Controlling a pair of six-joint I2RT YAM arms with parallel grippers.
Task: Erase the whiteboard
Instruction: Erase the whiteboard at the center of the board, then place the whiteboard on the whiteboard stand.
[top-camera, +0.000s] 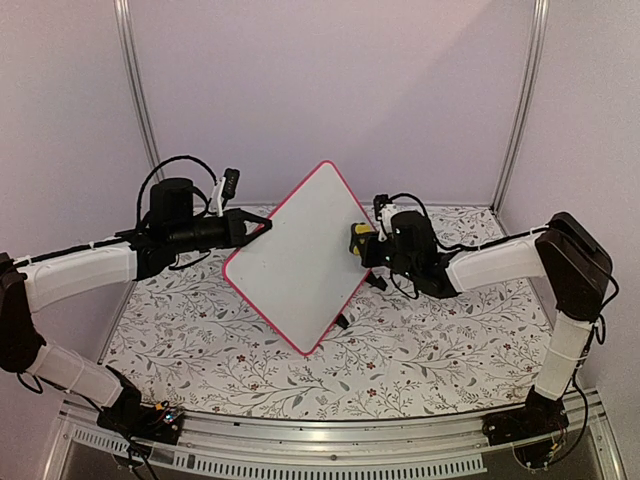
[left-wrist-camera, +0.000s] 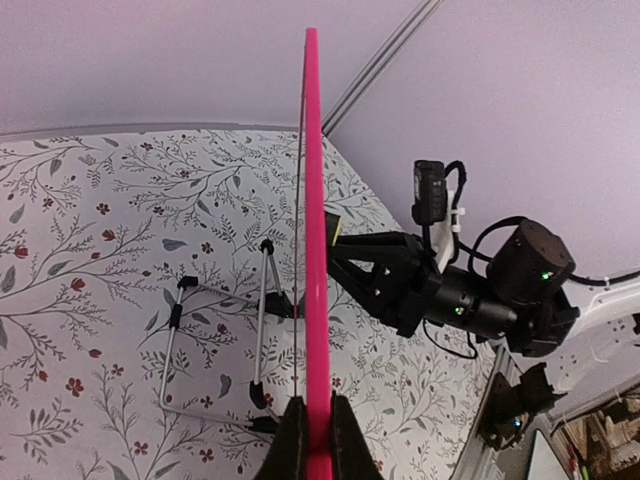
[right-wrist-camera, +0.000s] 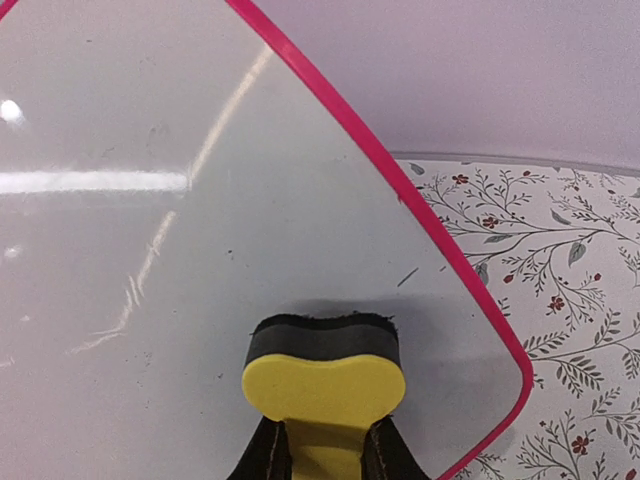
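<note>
The whiteboard (top-camera: 300, 255) hung diamond-wise over mid tabletop (top-camera: 420, 350), one corner at 12 o'clock. On its 10 o'clock edge the left end effector (top-camera: 265, 228) was clamped tight on the pink frame. At the 3 o'clock side the right end effector (top-camera: 368, 243) was closed on the yellow eraser (right-wrist-camera: 323, 385), with the black felt against the board face near that corner. The face looked clean bar a few faint specks. A wire stand (left-wrist-camera: 215, 345) lay on the tabletop at the board's back side. Couldn't tell whether the 6 o'clock corner touched down.

Leaf-and-berry print covers the bench (top-camera: 420, 360) beneath lilac walls (top-camera: 400, 90); aluminium posts (top-camera: 135, 80) at 11 and 1 o'clock, rail (top-camera: 330, 432) at 6.
</note>
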